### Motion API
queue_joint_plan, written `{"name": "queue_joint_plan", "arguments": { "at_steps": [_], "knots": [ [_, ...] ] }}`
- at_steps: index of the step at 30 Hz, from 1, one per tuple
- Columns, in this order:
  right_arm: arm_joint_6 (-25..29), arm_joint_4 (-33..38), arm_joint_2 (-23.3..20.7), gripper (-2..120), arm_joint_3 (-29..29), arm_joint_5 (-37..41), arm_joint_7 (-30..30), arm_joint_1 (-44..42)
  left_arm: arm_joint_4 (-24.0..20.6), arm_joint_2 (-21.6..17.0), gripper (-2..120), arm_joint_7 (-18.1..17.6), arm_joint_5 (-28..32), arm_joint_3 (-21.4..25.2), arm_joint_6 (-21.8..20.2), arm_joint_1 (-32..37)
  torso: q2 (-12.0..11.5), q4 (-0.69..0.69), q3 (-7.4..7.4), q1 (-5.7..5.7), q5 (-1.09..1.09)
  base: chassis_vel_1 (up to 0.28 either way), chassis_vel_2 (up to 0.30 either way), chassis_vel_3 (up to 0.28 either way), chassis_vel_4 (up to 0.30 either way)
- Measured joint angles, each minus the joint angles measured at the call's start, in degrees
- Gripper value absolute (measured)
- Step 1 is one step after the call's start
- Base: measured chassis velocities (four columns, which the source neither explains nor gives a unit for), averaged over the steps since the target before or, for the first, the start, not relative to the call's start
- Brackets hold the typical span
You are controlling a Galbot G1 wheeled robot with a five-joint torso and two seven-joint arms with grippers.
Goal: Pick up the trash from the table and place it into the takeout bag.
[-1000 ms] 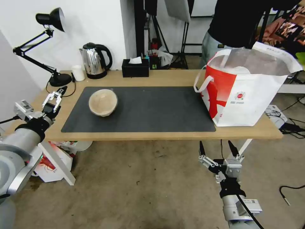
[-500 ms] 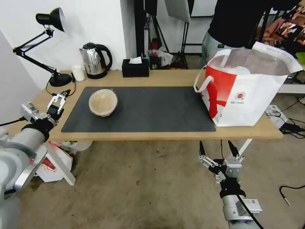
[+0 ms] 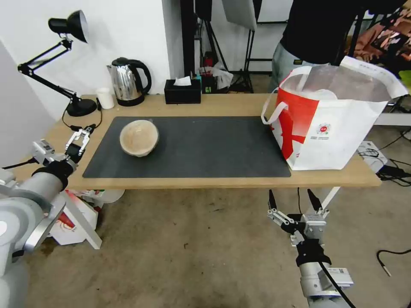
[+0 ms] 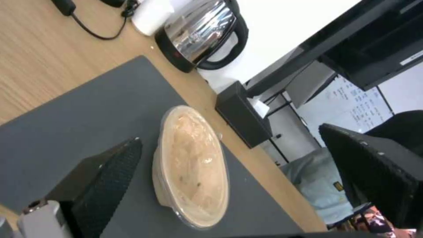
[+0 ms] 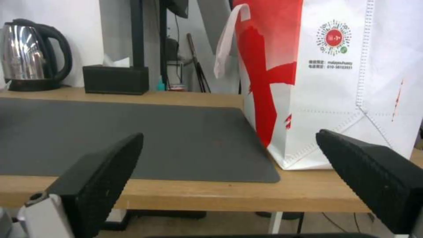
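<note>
A round beige bowl (image 3: 139, 137) with a clear film cover sits on the left part of the dark grey mat (image 3: 205, 149) on the table (image 3: 222, 183). My left gripper (image 3: 82, 131) is open, low over the table's left end, a short way left of the bowl. In the left wrist view the bowl (image 4: 191, 168) lies ahead of the open fingers (image 4: 110, 175). The takeout bag (image 3: 338, 128) stands open at the table's right end with something white inside. My right gripper (image 3: 290, 196) hangs open below the front edge, facing the bag (image 5: 335, 82).
A black desk lamp (image 3: 68, 25), a steel kettle (image 3: 128, 81), a small white cup (image 3: 105, 98) and a black tissue box (image 3: 183, 92) line the table's far edge. A person stands behind the bag. A white-and-red carton (image 3: 68, 218) lies under the table's left end.
My left gripper has dropped slightly and edged right toward the mat's left border. The right arm, the bowl and the bag have not moved.
</note>
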State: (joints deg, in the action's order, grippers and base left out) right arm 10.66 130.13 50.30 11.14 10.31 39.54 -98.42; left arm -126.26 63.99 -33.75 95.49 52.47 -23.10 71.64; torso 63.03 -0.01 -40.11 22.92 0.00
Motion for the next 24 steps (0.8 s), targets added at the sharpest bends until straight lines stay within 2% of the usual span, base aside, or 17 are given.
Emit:
{"name": "queue_joint_plan", "arguments": {
  "at_steps": [8, 24],
  "knots": [
    [0.0, 0.0, 0.0, 100, 0.0, 0.0, 0.0, 0.0, 2.1, -1.0, 100, -1.2, 0.0, -0.4, -0.5, -0.4, 0.0, 0.00, 0.00, 0.00, 0.00, 0.000, 0.000, 0.000, 0.000],
    [0.0, 0.0, 0.0, 100, 0.0, 0.0, 0.0, 0.0, 4.3, -0.7, 100, -0.4, 0.0, -1.0, -0.8, -0.2, 0.0, 0.01, 0.00, 0.00, 0.00, 0.000, 0.000, 0.000, 0.000]
  ]
}}
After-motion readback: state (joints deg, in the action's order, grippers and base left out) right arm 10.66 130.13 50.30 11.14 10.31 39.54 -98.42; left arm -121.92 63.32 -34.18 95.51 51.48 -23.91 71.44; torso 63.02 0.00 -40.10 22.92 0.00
